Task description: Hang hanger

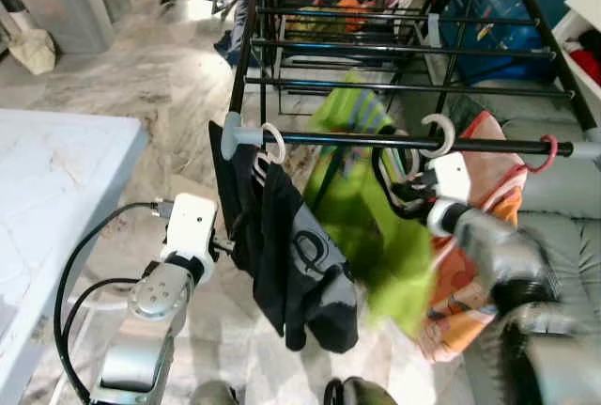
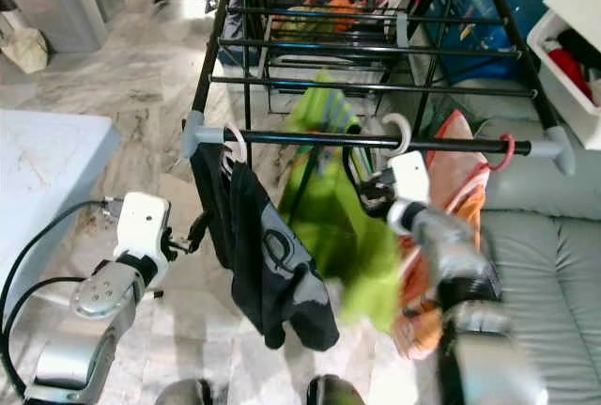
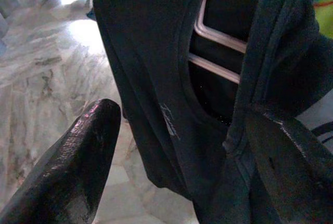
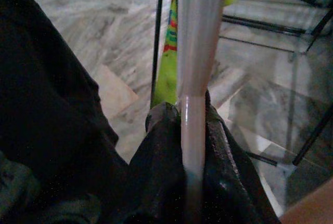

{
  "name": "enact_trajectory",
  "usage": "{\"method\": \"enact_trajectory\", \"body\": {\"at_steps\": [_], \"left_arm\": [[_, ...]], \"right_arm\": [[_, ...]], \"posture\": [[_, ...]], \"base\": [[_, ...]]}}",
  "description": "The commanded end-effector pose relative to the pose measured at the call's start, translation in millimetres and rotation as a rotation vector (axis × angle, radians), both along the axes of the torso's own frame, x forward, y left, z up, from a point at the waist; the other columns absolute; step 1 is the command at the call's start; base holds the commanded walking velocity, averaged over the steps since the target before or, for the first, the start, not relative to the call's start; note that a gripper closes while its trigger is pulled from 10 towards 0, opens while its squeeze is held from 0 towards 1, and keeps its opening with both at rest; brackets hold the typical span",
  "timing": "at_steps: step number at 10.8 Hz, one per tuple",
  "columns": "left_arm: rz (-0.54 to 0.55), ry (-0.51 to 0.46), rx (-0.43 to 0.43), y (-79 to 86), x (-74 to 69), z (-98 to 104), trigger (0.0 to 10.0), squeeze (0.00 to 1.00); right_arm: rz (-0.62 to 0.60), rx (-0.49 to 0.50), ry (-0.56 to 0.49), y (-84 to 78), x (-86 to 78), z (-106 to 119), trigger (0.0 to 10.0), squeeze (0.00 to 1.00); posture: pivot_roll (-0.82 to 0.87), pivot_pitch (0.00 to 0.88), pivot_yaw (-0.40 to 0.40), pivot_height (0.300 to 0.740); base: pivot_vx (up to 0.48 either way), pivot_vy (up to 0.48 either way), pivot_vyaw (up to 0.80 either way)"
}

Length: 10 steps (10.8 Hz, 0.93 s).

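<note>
One hanger, right tool apparently gripping, hooks rail.

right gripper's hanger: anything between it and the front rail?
Nothing visible. The right gripper is shut on the white hanger, whose hook sits at the front rail. The black shirt hangs apart, toward the rail's left end, by the open left gripper.

Our cameras around the drying rack

Head eyes look down sharing the rack; wrist cameras sit close against the black shirt and hanger.
</note>
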State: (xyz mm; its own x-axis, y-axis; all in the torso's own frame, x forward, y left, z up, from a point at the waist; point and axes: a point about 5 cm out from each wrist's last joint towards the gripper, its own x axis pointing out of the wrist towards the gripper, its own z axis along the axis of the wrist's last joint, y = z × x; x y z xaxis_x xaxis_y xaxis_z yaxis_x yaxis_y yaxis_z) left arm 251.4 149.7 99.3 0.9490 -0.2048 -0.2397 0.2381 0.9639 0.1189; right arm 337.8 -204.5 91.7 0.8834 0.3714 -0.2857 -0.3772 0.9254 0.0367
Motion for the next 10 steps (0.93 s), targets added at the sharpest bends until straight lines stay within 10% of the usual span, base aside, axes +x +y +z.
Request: {"method": "enact_trajectory", "body": {"at_steps": [1, 2, 3, 6, 10], "left_arm": [[-0.002, -0.005, -0.006, 1.2, -1.3, -0.5, 10.0, 0.00], [0.029, -0.022, -0.021, 4.5, -2.8, 2.6, 10.0, 0.00], [0.035, -0.023, -0.038, 4.6, -6.3, 3.0, 10.0, 0.00], [0.003, -0.063, -0.063, -1.6, -5.1, 11.3, 10.0, 0.00], [-0.016, -0.075, -0.054, -6.6, -1.7, 10.4, 10.0, 0.00]], "right_arm": [[-0.028, 0.030, -0.152, 3.2, 2.0, 29.6, 0.0, 0.00], [-0.067, 0.024, -0.201, 13.6, -20.9, 25.7, 0.1, 0.00], [-0.157, 0.036, -0.203, 22.3, -50.5, 14.5, 9.6, 0.00], [-0.356, -0.136, -0.229, 9.4, -88.7, 15.0, 10.0, 0.00], [-0.422, -0.163, 0.246, -11.2, -120.4, -41.9, 10.0, 0.00]], "posture": [[0.01, 0.074, -0.028, 0.740], [0.01, 0.081, -0.038, 0.740], [0.01, 0.083, -0.039, 0.740], [0.00, 0.077, -0.026, 0.740], [-0.02, 0.079, -0.028, 0.740]], "base": [[0.000, 0.000, 0.00], [0.000, 0.000, 0.00], [0.000, 0.000, 0.00], [0.000, 0.000, 0.00], [0.000, 0.000, 0.00]]}}
